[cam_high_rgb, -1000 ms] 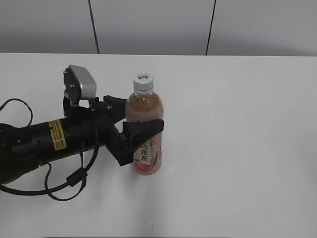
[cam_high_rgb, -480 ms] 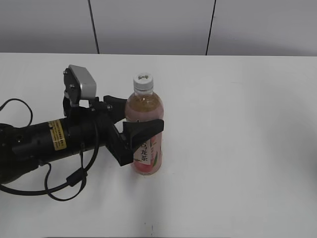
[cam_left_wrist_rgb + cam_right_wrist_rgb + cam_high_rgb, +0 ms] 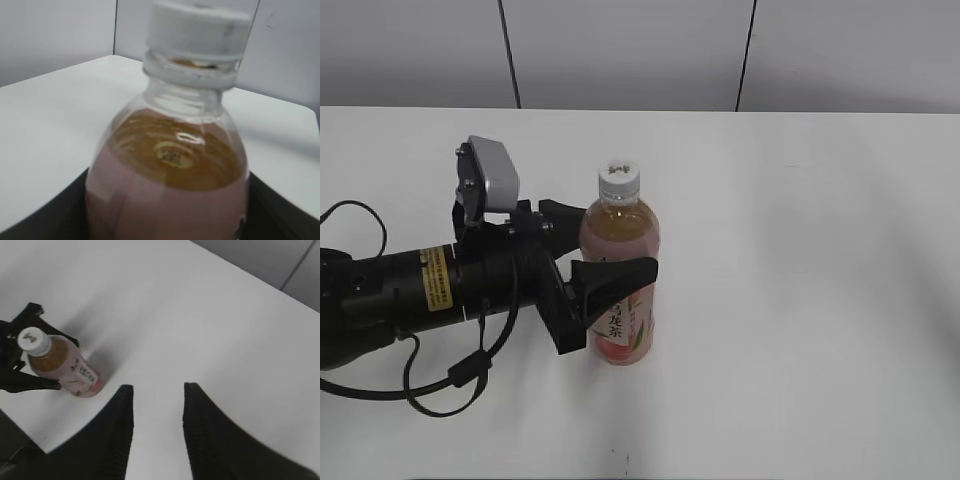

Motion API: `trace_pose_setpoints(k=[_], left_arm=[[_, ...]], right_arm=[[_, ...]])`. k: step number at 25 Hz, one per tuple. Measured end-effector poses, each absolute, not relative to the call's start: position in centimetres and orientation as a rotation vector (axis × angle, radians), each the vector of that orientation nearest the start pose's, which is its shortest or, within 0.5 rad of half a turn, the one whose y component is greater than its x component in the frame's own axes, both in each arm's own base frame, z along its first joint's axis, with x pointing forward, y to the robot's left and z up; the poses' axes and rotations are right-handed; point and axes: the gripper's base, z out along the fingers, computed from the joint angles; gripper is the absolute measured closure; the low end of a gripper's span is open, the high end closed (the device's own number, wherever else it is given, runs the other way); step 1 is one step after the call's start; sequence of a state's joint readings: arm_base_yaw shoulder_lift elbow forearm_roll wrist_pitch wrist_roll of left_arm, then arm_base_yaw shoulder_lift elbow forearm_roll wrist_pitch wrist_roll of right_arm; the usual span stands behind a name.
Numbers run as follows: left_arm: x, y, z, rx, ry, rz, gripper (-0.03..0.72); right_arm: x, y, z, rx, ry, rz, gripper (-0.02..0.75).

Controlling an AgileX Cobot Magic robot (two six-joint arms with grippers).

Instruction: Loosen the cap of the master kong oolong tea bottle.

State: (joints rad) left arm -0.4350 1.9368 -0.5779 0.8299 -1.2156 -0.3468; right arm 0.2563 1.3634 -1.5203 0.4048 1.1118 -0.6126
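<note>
White bench [image 3: 800, 300] fills most of the exterior view, grey panelled wall behind its far edge. Left arm [image 3: 410, 295], black with a yellow label and loose cable, lies low across the bench's left side, reaching toward the middle. Silver camera block [image 3: 490, 180] sits on its wrist.

Left gripper [image 3: 610, 250]: jaws pinching the master kong oolong tea bottle [image 3: 623, 330], one black finger behind the bottle's shoulder, the other across the front at the top of the label. Bottle upright, base on the bench, left of centre and nearer the front edge than the far edge. Clear plastic, pale amber tea, pink-and-white label with black characters.

Left wrist view: bottle shoulder [image 3: 170, 170] fills the frame, black jaw parts at both lower corners against the bottle sides, blurry. The cap [image 3: 197, 30] white, seated on the neck at top of frame.

Right gripper [image 3: 157, 405]: seen only in the right wrist view, high above the bench, jaws spread partway with nothing between them, bare bench showing through the gap. Well apart from the bottle [image 3: 65, 367], which sits at lower left in that view, cap [image 3: 32, 340] with dark logo facing the camera.

Cap [image 3: 619, 178] in exterior view: white, dark mark on top, nothing touching it.
</note>
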Motion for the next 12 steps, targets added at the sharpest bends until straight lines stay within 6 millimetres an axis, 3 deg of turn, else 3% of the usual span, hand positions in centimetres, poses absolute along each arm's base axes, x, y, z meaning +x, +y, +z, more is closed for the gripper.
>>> trace_pose_setpoints(k=[6,12], left_arm=[[23.7,-18.4,12.6,0.985,1.553,-1.028,0.223],[23.2,-18.5,12.6,1.035,1.545,-1.077,0.223]], right_arm=[[28.3,14.2,41.9,-1.122,2.193,0.426,0.476],[28.7,17.2,40.2,-1.240,2.206,0.460,0.476]])
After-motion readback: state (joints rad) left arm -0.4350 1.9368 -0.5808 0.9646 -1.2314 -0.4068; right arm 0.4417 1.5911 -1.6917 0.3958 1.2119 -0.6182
